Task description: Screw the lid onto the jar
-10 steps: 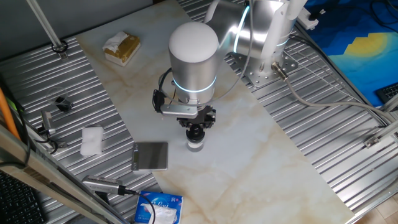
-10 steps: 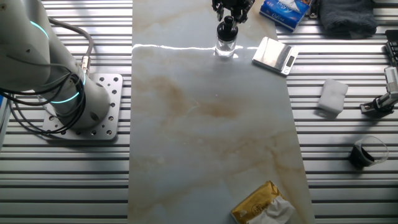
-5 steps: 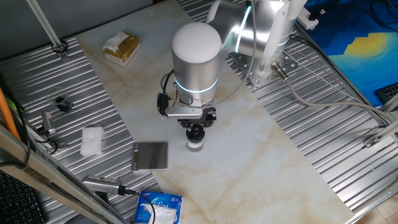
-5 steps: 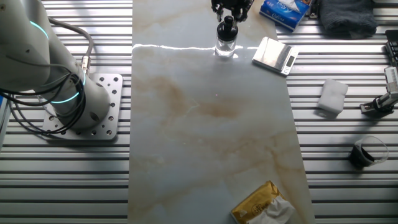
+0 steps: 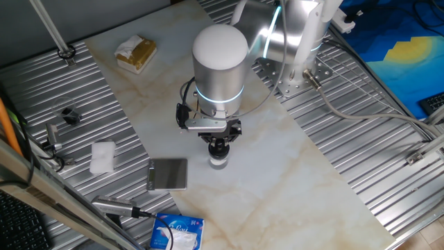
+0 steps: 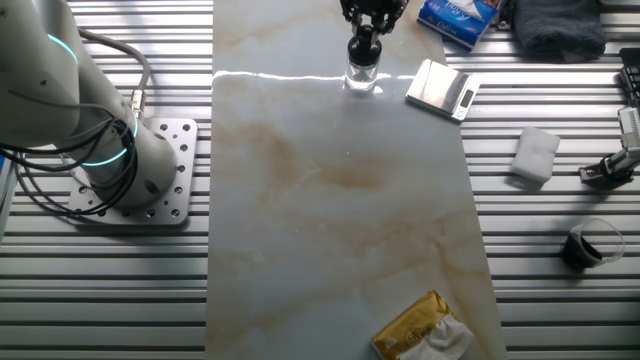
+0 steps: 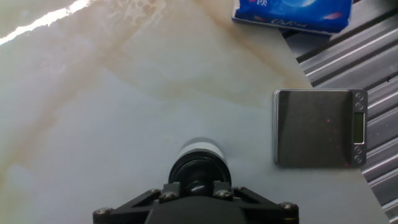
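Standing on the pale marbled counter [image 5: 291, 167] beside the grey square scale [image 7: 318, 127], the small clear glass jar [image 5: 218, 161] carries the round black lid [image 7: 199, 171]; the black pincer [image 5: 219, 142] seems clamped on that lid.

The arm [image 5: 220, 66] is built of thick silver-white cylinders with rounded white end caps; thin glowing cyan rings mark its joints; a black cable loops beside the wrist, above a flat grey bracket; the gripper [image 5: 219, 144] is small, black and angular; in the hand view its black body shows silver screw heads; the base [image 6: 135, 190] is a grey plate dotted with holes, black cables coiling around it.
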